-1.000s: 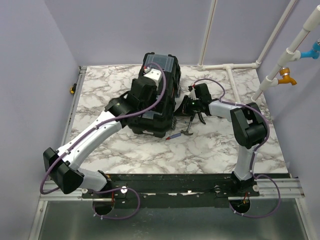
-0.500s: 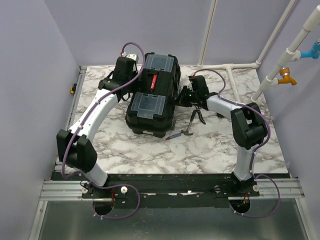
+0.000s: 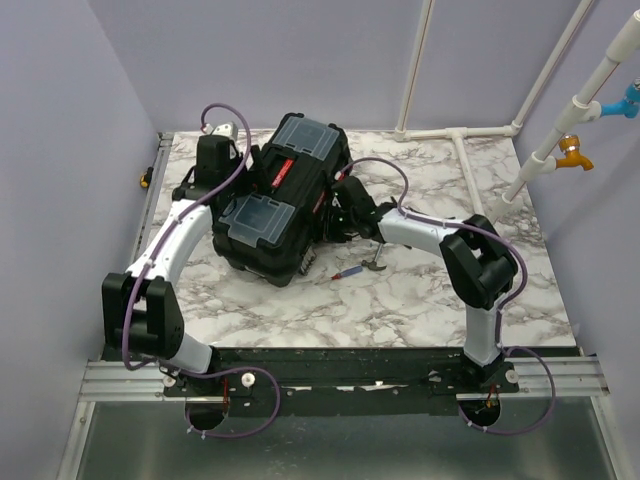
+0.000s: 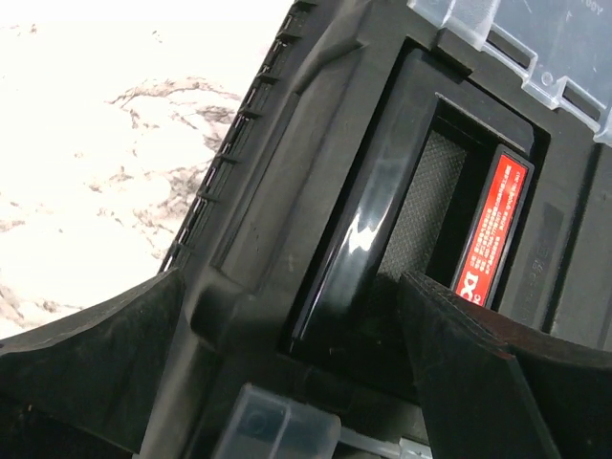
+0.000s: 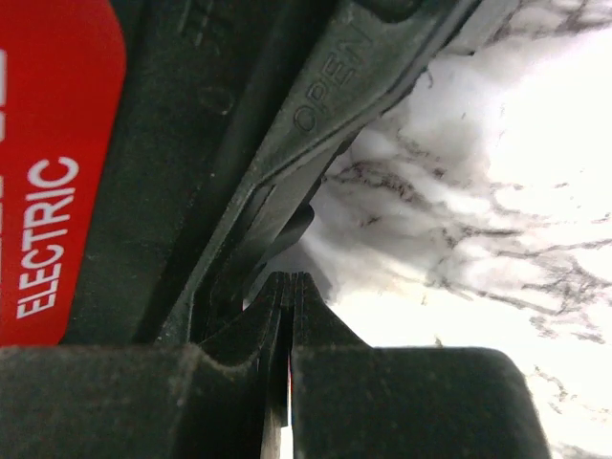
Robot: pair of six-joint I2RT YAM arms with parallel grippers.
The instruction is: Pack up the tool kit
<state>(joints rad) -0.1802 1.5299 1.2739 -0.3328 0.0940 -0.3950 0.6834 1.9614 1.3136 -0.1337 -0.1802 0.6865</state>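
Observation:
The black toolbox [image 3: 272, 205] lies skewed on the marble table, with its black lid handle [image 3: 284, 171] between two grey translucent compartments [image 3: 252, 214]. My left gripper [image 3: 238, 172] is at its left side, open. Its fingers [image 4: 91, 359] stand wide on either side of the glossy handle bar [image 4: 352, 239]. My right gripper [image 3: 336, 208] is shut with nothing between its fingers. Its tip [image 5: 290, 284] is against the box's right side, just under a latch marked OPEN [image 5: 335, 86]. A blue-handled screwdriver [image 3: 347, 272] and a dark hand tool [image 3: 376, 263] lie on the table right of the box.
White pipes [image 3: 455, 133] run along the back right of the table, and a yellow fitting [image 3: 146, 178] sits on the left rail. Purple walls close the back and left. Bare marble [image 3: 400, 300] shows in front of the box.
The toolbox has slid left and turned, with the shut right gripper following against its right side. The left arm swung from over the lid to the box's left.

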